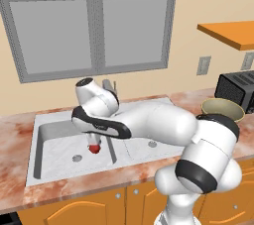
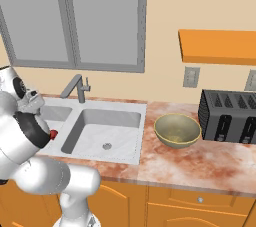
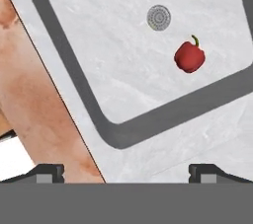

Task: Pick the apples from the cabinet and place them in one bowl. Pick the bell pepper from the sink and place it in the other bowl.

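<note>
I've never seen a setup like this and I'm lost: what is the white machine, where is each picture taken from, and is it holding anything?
It is a white robot arm in a rendered kitchen. Two pictures come from cameras behind it, left and right; the third looks down from its hand. A marbled sink sits in a reddish counter, with a green bowl and a black toaster beside it. A red bell pepper lies in one basin near a drain. The jaws are open above it, holding nothing.
</note>
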Tool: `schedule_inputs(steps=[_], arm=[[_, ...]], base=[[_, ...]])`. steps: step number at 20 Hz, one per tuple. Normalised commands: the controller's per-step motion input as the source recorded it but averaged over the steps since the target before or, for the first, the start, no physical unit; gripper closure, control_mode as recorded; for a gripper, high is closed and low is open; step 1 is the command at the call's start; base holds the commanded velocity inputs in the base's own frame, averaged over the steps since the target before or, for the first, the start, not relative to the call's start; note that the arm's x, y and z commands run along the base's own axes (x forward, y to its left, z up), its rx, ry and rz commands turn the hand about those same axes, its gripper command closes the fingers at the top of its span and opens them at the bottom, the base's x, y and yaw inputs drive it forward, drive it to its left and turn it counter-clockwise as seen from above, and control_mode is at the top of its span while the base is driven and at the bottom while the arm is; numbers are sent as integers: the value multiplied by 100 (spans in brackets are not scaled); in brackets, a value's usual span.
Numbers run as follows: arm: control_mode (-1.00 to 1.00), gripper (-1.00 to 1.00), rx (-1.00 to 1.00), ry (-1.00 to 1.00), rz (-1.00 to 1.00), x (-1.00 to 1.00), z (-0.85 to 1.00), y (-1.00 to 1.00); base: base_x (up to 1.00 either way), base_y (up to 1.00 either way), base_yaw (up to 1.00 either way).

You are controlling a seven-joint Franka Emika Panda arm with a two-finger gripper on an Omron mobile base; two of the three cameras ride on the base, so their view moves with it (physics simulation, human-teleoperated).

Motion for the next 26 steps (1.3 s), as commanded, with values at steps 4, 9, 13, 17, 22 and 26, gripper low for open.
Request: schedule_inputs(steps=[4, 9, 13, 17, 22, 26], arm=[[-100, -100, 0, -19, 12, 9, -27, 0], [-100, -100, 1, -15, 9, 14, -27, 0], [-100, -100, 8, -5, 7, 20, -26, 0], [-100, -100, 11, 0, 6, 27, -24, 4], [-100, -100, 6, 0, 7, 31, -24, 12], [-100, -100, 0, 0, 6, 32, -21, 15]], base=[[0, 0, 0], [0, 0, 0], [0, 0, 0], [0, 0, 0], [0, 0, 0], [0, 0, 0]])
